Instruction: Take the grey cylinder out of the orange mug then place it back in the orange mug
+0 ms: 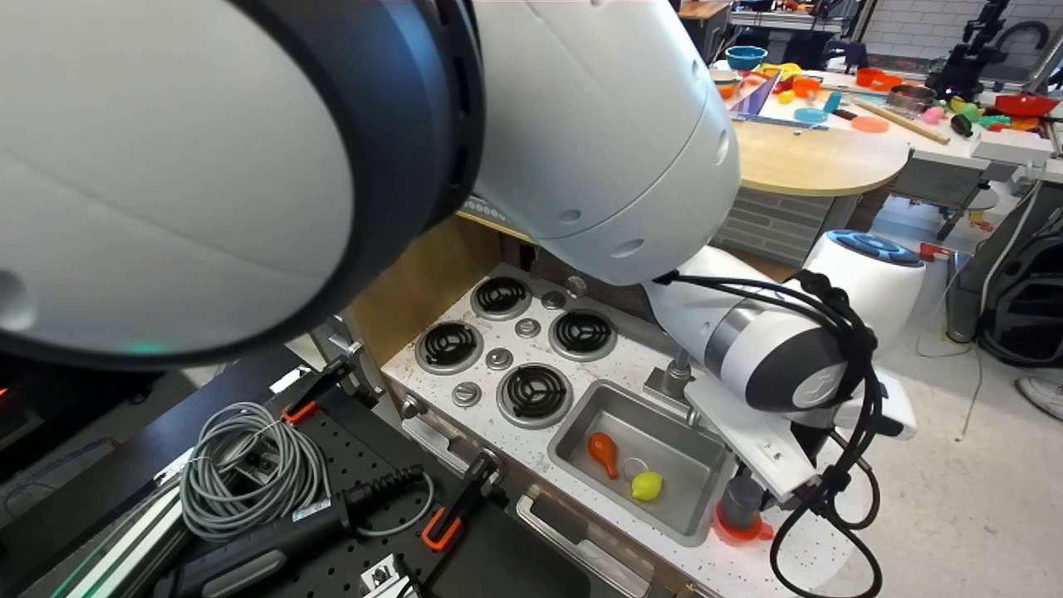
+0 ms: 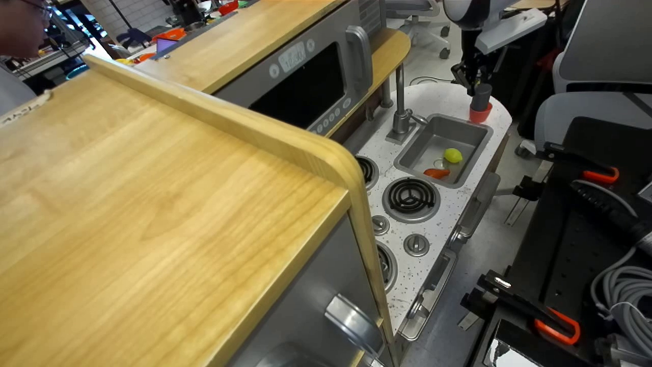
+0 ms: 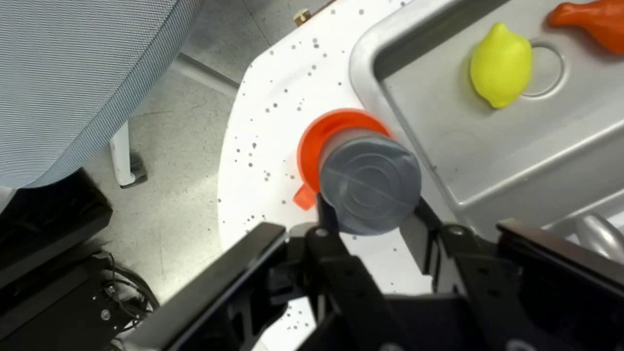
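Observation:
The grey cylinder (image 3: 370, 183) stands in the orange mug (image 3: 308, 151), and its upper part sticks out above the rim. Its round top faces up in the wrist view. Both exterior views also show the cylinder (image 1: 742, 502) (image 2: 481, 97) and the mug (image 1: 739, 530) (image 2: 480, 113). The mug sits on the white counter by the sink corner, with its handle at the lower left in the wrist view. My gripper (image 3: 375, 214) has one finger on each side of the cylinder, touching it, and looks shut on it. The fingertips are partly hidden behind the cylinder.
The sink (image 3: 463, 161) lies beside the mug and holds a yellow lemon (image 3: 502, 66) and an orange toy drumstick (image 3: 594, 22). A faucet (image 2: 401, 120) stands at the sink's back edge. The counter's rounded end (image 3: 253, 161) drops to the floor. A grey chair (image 3: 87, 73) stands close by.

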Robot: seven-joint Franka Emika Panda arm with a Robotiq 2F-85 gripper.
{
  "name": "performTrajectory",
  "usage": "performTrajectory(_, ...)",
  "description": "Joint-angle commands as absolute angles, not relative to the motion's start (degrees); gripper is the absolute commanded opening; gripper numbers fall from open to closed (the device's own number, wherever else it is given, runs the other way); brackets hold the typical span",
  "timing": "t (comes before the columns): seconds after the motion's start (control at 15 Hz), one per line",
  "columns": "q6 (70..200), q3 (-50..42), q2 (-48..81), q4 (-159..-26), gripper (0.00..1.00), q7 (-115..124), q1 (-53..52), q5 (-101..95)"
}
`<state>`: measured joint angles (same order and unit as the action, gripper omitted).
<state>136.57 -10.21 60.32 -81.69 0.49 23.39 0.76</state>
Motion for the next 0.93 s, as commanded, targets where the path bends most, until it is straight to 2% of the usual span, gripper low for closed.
performTrajectory(0.0, 134.2, -9.3, 56.9, -83.3, 0.13, 1.1, 22.9, 3.3)
performTrajectory(0.87, 137.8, -6.3, 62.4, -76.2, 0.13, -5.8, 25.1, 3.6)
